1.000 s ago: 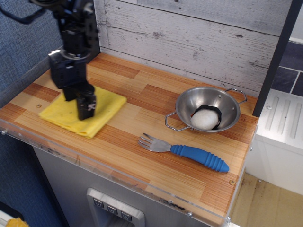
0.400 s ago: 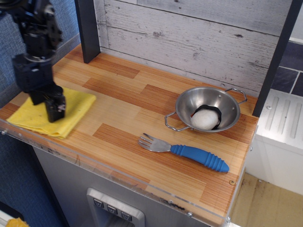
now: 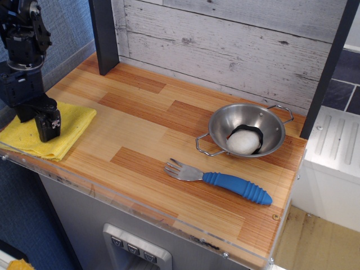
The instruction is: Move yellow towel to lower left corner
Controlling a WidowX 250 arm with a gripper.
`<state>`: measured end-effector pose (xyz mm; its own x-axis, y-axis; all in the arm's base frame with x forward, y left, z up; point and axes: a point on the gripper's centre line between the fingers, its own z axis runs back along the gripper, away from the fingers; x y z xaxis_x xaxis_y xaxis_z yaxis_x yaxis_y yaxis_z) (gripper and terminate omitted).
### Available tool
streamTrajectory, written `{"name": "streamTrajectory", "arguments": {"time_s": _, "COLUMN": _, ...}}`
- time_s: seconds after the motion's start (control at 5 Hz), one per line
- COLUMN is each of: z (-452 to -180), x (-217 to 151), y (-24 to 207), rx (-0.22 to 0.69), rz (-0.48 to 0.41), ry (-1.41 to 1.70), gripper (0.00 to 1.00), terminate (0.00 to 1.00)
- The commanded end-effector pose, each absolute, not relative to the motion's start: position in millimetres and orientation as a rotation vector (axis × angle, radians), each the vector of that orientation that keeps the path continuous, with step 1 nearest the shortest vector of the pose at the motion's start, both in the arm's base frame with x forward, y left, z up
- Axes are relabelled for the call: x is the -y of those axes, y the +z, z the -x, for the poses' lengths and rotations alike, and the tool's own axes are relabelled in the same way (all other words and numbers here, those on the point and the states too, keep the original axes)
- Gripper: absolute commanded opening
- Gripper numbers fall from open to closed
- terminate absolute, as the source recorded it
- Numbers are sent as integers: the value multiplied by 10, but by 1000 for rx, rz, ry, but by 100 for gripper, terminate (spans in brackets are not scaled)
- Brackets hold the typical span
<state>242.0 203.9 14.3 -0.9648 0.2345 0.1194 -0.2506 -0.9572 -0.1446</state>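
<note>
The yellow towel (image 3: 63, 130) lies folded at the lower left corner (image 3: 11, 151) of the wood-plank tabletop, up against the clear acrylic edge. My black gripper (image 3: 47, 128) stands upright on the middle of the towel, fingertips pressed down into the cloth. The fingers are wide open and do not pinch the fabric. Part of the towel is hidden behind the gripper body.
A steel bowl (image 3: 247, 130) with a white and black object inside stands at the right. A fork with a blue handle (image 3: 222, 179) lies in front of it. A dark post (image 3: 104, 35) stands at the back left against the plank wall.
The gripper and the towel under it have slid left and slightly toward the front edge, from the left-middle of the table into the corner.
</note>
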Motion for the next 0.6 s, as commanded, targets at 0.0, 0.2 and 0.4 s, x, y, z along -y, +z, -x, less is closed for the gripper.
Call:
{"name": "streamTrajectory", "arguments": {"time_s": 0.0, "z": -2587, "x": -1845, "y": 486, "rx": 295, "rz": -5, "ry": 2849, "gripper": 100, "terminate": 0}}
{"name": "streamTrajectory", "arguments": {"time_s": 0.2, "z": -2603, "x": -1746, "y": 775, "rx": 362, "rz": 42, "ry": 2833, "gripper": 100, "terminate": 0}}
{"name": "streamTrajectory", "arguments": {"time_s": 0.4, "z": -2559, "x": -1666, "y": 1048, "rx": 398, "rz": 87, "ry": 2829, "gripper": 100, "terminate": 0}}
